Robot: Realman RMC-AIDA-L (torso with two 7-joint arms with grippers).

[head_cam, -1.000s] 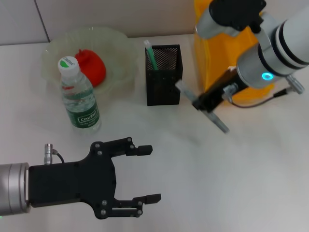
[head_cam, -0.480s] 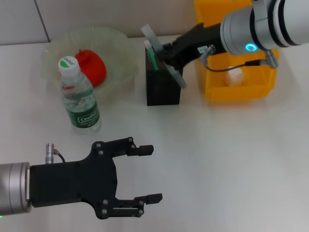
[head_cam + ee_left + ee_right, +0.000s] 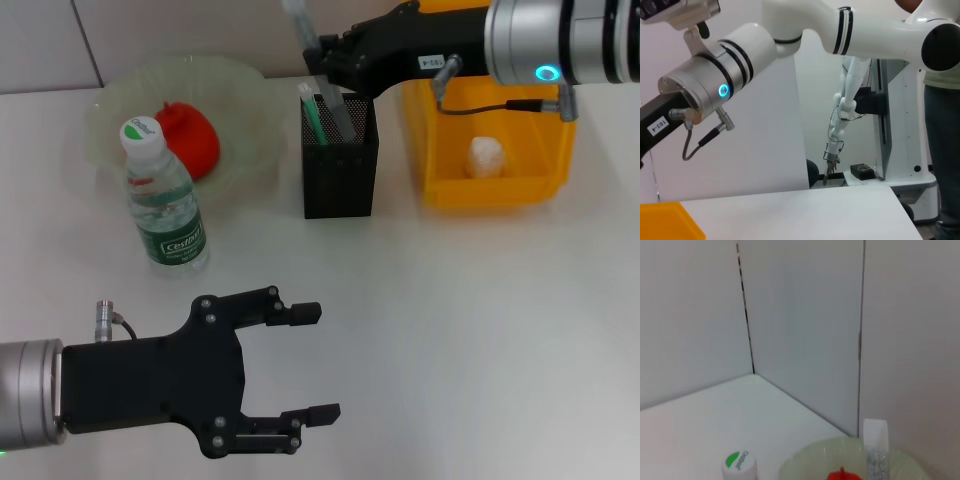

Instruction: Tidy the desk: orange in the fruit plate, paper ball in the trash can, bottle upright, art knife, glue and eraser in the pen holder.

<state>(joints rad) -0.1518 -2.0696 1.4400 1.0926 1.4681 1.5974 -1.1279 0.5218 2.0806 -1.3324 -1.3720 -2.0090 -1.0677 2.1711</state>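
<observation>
A slim grey art knife (image 3: pixel 322 75) is pinched by the right hand (image 3: pixel 325 62) above the black mesh pen holder (image 3: pixel 340 160), tilted for insertion; the left hand (image 3: pixel 300 365) is held spread, idle, nearer than the holder

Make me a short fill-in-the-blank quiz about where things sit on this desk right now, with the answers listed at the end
1. The orange lies in the pale-green fruit ____.
2. The paper ball sits inside the ____ trash can.
3. The bottle stands ____ on the desk, its cap on top.
4. The right gripper is above the black mesh pen ____, while the left gripper hangs open over the near desk.

Missing words: plate; yellow; upright; holder
</observation>
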